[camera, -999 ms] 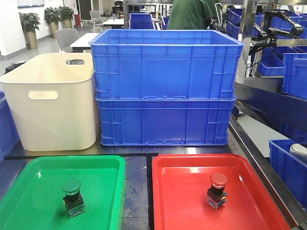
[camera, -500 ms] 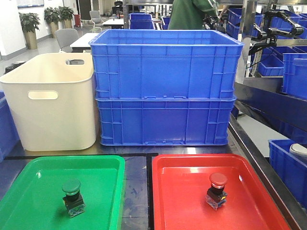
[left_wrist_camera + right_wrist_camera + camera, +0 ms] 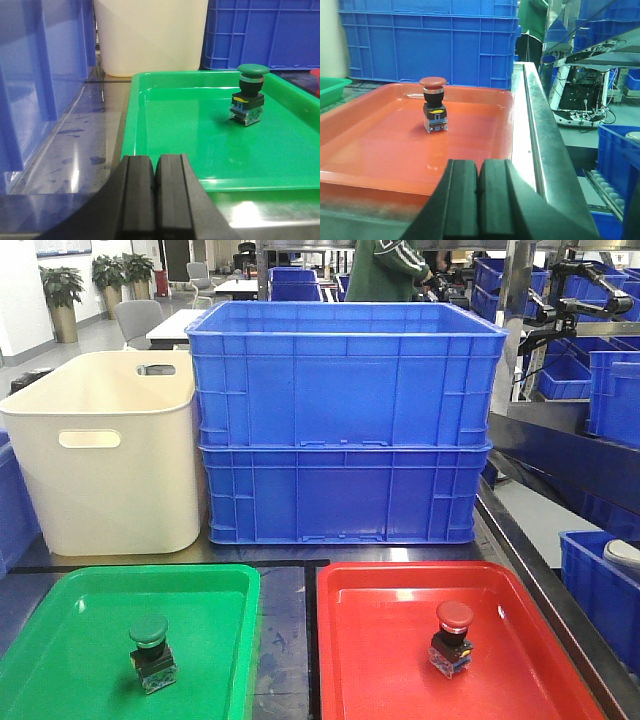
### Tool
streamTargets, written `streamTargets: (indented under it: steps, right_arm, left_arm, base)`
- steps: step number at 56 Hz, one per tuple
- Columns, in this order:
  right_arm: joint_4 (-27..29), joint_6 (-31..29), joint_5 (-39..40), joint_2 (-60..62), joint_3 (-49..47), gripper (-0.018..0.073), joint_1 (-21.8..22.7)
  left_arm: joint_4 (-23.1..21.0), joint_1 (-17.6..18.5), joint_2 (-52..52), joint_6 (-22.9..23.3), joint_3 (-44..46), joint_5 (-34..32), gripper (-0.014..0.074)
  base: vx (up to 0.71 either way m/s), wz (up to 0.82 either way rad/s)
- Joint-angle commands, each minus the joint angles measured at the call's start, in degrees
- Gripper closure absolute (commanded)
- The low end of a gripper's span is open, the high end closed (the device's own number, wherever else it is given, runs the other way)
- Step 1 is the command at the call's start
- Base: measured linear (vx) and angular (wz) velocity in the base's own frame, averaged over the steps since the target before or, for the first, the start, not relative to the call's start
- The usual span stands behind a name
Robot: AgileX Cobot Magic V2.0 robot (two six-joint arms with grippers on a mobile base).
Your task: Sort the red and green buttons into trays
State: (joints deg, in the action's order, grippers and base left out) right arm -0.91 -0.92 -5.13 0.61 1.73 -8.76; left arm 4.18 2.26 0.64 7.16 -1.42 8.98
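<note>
The green button [image 3: 150,652] [image 3: 248,93] stands upright in the green tray [image 3: 60,640] [image 3: 175,130] at the front left. The red button [image 3: 452,638] [image 3: 433,104] stands upright in the red tray [image 3: 370,650] [image 3: 380,145] at the front right. My left gripper [image 3: 155,161] is shut with nothing in it, low at the green tray's near rim, well back from the green button. My right gripper [image 3: 478,165] is shut and empty too, at the red tray's near rim, short of the red button. Neither gripper shows in the front view.
Two stacked deep blue crates [image 3: 345,420] stand behind the trays, with a cream tub [image 3: 105,450] to their left. A blue crate wall [image 3: 35,75] runs along the left of the green tray. A metal table edge [image 3: 540,135] borders the red tray's right side. More blue crates [image 3: 600,590] sit at the far right.
The buttons, trays and crates have not moved. Only a person in green far behind the crates has shifted.
</note>
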Motion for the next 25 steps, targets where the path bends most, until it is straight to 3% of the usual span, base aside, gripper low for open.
streamTargets:
  steps: [1, 25]
  right_arm:
    - [-0.03, -0.66, 4.49, 0.4, 0.42, 0.0567, 0.36]
    - [-0.03, -0.61, 4.49, 0.4, 0.42, 0.0567, 0.36]
  left_arm:
    - [0.04, 0.04, 0.76, 0.48, 1.3, -4.78, 0.0602]
    - [0.04, 0.04, 0.76, 0.48, 1.3, -4.78, 0.0602]
  base:
    - [0.0, 0.0]
    - [0.0, 0.0]
